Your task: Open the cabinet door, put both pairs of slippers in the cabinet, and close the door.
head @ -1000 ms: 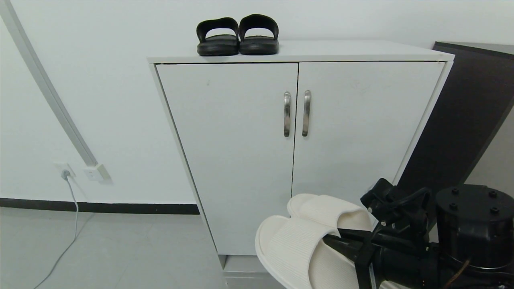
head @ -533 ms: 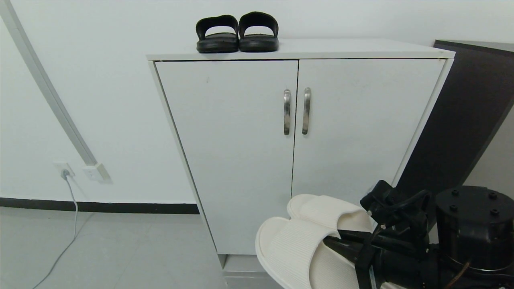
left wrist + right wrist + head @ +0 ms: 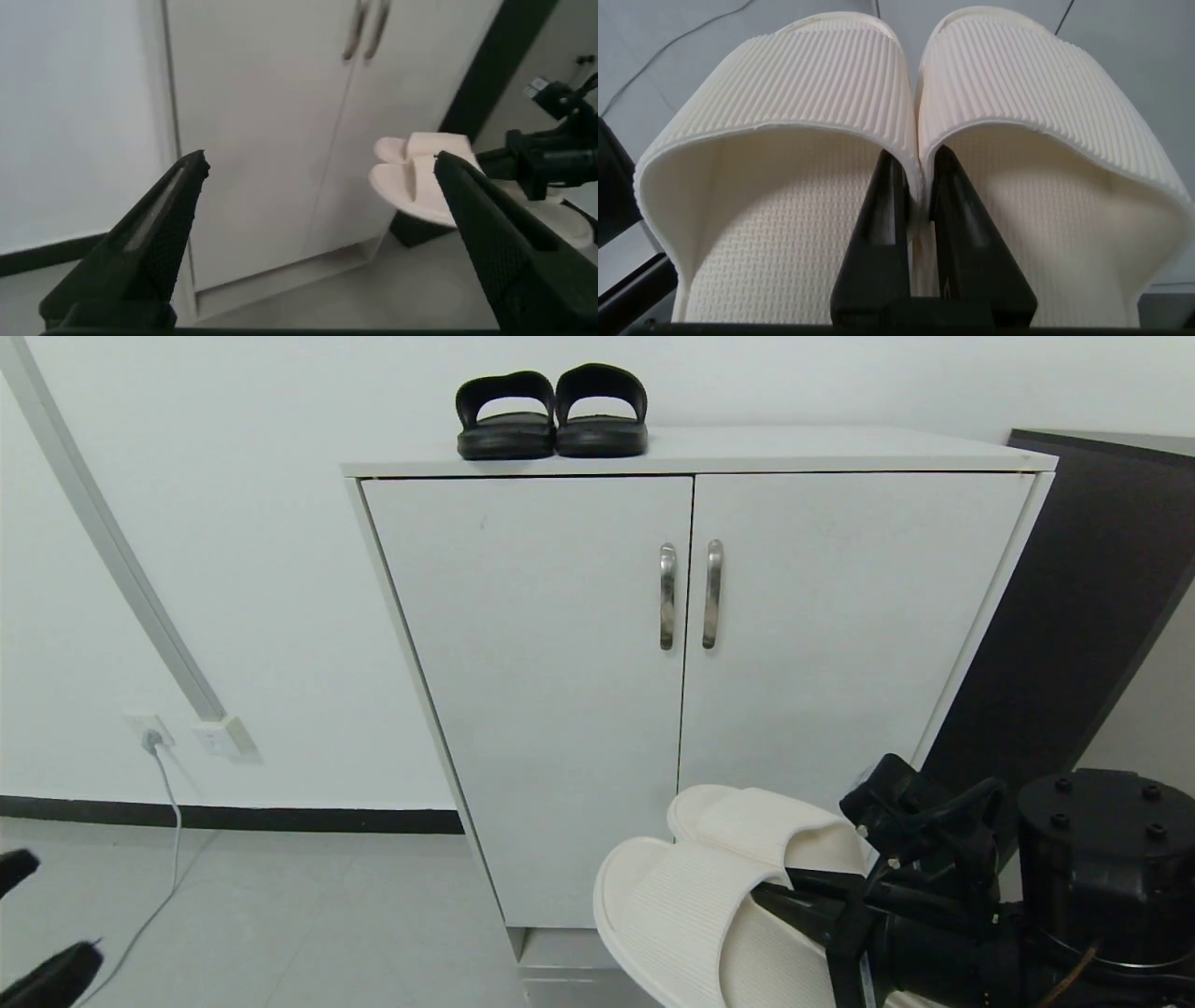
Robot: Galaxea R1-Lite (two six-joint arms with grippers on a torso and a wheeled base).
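Observation:
A white cabinet (image 3: 551,709) stands against the wall with both doors closed, its two metal handles (image 3: 667,595) side by side at the middle. A black pair of slippers (image 3: 551,415) rests on its top, left of centre. At the lower right, in front of the right door, my right gripper (image 3: 780,896) is shut on the inner edges of a white pair of slippers (image 3: 709,887). The right wrist view shows its fingers (image 3: 887,233) pinching those slippers (image 3: 785,140) together. My left gripper (image 3: 37,924) is low at the left, open and holding nothing (image 3: 320,166), facing the cabinet (image 3: 271,140).
A dark panel (image 3: 1074,616) stands right of the cabinet. On the left wall are a slanted grey conduit (image 3: 112,551) and a socket with a cable (image 3: 149,739) trailing onto the floor. Bare grey floor (image 3: 299,915) lies left of the cabinet's base.
My left gripper's fingertips have come into the head view at the lower left edge. The camera tilted slightly earlier on. The right gripper and white slippers have stayed put.

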